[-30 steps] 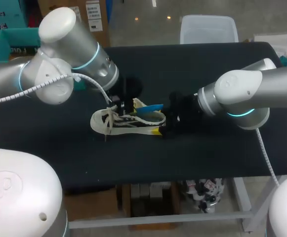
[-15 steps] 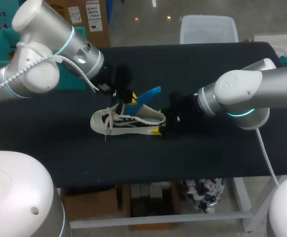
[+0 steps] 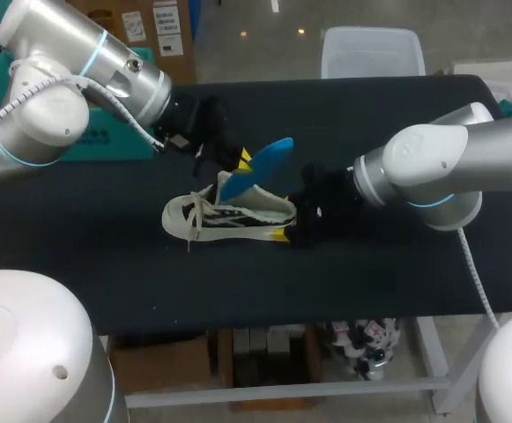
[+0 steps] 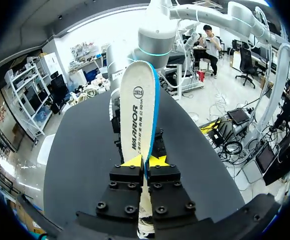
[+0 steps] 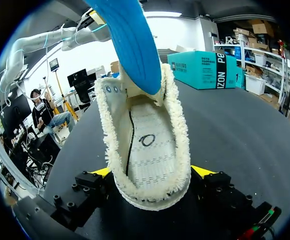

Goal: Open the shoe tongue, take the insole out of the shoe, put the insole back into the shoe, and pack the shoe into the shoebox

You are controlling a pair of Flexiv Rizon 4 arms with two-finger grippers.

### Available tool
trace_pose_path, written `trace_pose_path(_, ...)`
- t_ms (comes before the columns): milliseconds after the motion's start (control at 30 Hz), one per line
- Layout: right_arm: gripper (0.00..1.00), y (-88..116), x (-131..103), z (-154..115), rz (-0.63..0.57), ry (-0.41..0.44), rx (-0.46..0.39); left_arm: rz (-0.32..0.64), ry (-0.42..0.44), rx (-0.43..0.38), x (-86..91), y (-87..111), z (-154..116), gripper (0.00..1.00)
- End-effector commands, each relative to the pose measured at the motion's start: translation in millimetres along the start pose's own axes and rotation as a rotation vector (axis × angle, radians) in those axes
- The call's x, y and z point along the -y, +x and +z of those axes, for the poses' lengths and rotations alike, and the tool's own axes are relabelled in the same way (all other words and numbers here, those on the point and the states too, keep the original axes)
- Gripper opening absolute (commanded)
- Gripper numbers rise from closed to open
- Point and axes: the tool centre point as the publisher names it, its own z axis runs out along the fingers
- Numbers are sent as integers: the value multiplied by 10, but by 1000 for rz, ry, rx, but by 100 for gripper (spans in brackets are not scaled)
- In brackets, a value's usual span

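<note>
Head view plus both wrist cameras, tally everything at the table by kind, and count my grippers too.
shoe: 1
insole: 1
teal shoebox: 1
grippers: 2, the left gripper and the right gripper
Total: 5

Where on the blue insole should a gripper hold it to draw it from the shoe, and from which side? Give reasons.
Grip the insole by its raised part, clear of the shoe, from above, one finger on each flat face: it is thin and tilts up from the opening. The left gripper holds it so.
</note>
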Motion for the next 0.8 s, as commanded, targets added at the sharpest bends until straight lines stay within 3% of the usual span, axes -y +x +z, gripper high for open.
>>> trace_pose_path(33, 100, 49, -19, -134, 14, 37, 25, 23, 42, -11, 57, 36, -103, 0)
trace_pose_path(467, 100, 7, -365, -620, -41, 232, 142, 125, 158, -56, 294, 202, -408, 0)
trace_pose_path(800, 100, -124, -723, -758, -133, 324, 141, 227, 291, -102, 508, 283, -770, 0)
